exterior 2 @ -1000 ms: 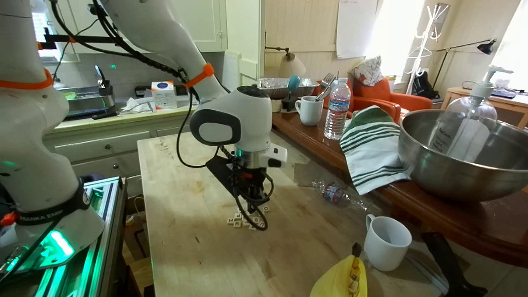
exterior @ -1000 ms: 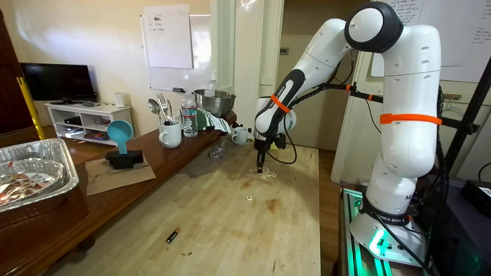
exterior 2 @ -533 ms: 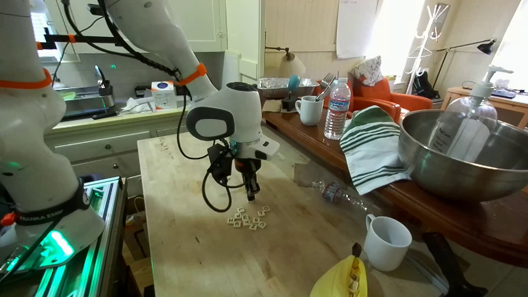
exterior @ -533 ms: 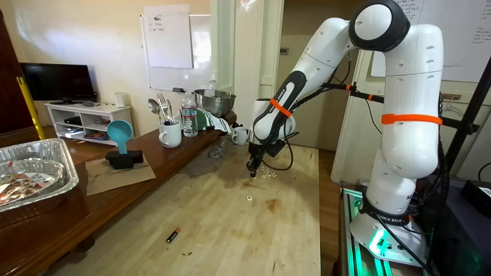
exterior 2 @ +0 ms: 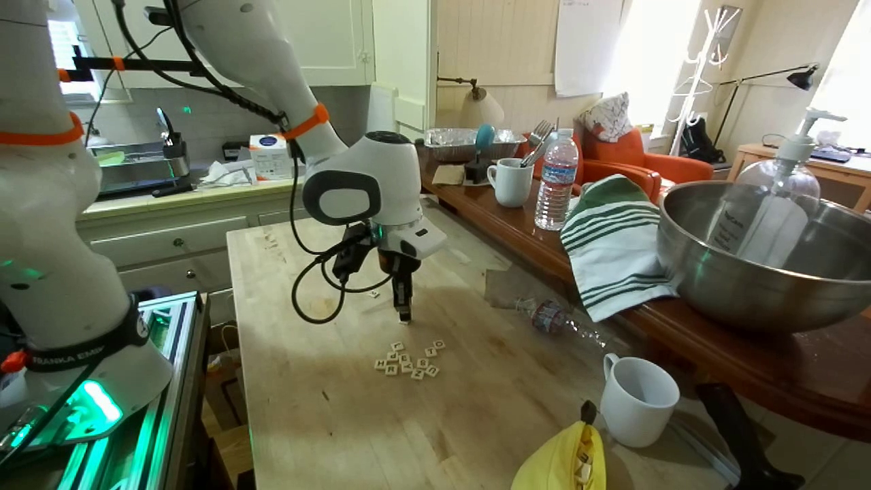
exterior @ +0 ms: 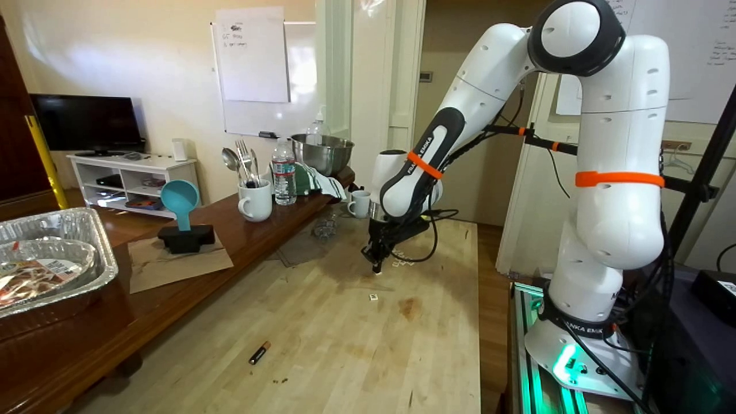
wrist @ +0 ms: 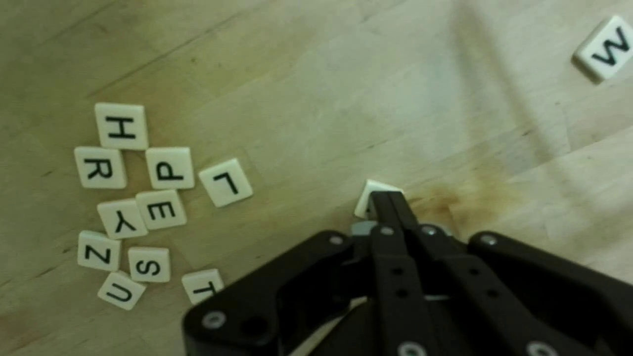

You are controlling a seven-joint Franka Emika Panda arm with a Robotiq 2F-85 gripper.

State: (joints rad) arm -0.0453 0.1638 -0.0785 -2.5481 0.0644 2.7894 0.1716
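Observation:
My gripper [wrist: 387,194] points down at the wooden table with its two fingertips pressed together. A white letter tile [wrist: 368,192] lies under and just beyond the tips, which hide its letter; they seem to touch its top. The gripper is also low over the table in both exterior views [exterior: 376,267] [exterior 2: 404,316]. A tile marked W [wrist: 606,48] lies apart at the upper right of the wrist view. A loose cluster of letter tiles [wrist: 161,209], with H, R, E, Y and others, lies to the left; it also shows in an exterior view [exterior 2: 406,367].
A battery [exterior: 259,352] lies on the table. A yellow pouch [exterior 2: 559,463], a white mug [exterior 2: 639,401] and a plastic bottle on its side [exterior 2: 554,320] are on it too. A raised brown ledge [exterior 2: 469,204] runs alongside, bearing a metal bowl [exterior 2: 755,292] and a striped towel [exterior 2: 616,252].
The gripper has moved from over the tile cluster out to the side where the W tile lies. The tile at its tips has shifted along with it. The cluster is now uncovered.

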